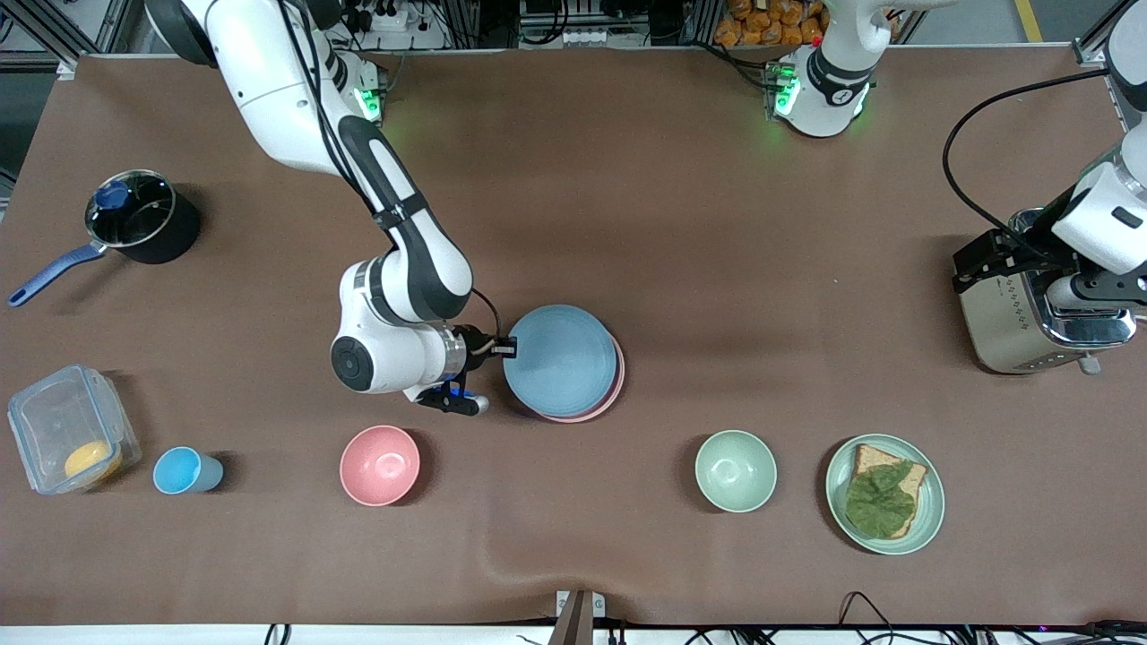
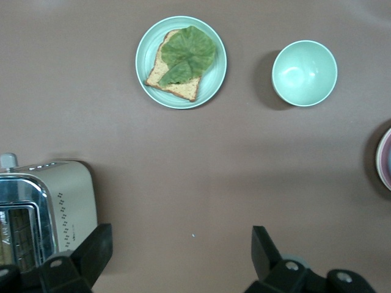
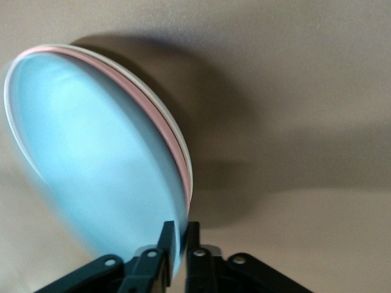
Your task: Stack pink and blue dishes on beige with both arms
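The right gripper (image 3: pixel 178 244) clamped the blue plate's (image 1: pixel 557 360) rim over the pink plate (image 1: pixel 615 381); its wrist view revealed the beige plate (image 3: pixel 181 143). The left gripper (image 2: pixel 182 250) waited, fingers apart, beside the toaster (image 1: pixel 1030 309).

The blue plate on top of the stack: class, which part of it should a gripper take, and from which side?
The thin low rim, taken edge-on from the right arm's end of the table. The blue plate is flat and wide, so only its rim fits between fingers. The right gripper pinches it there, over the pink plate.
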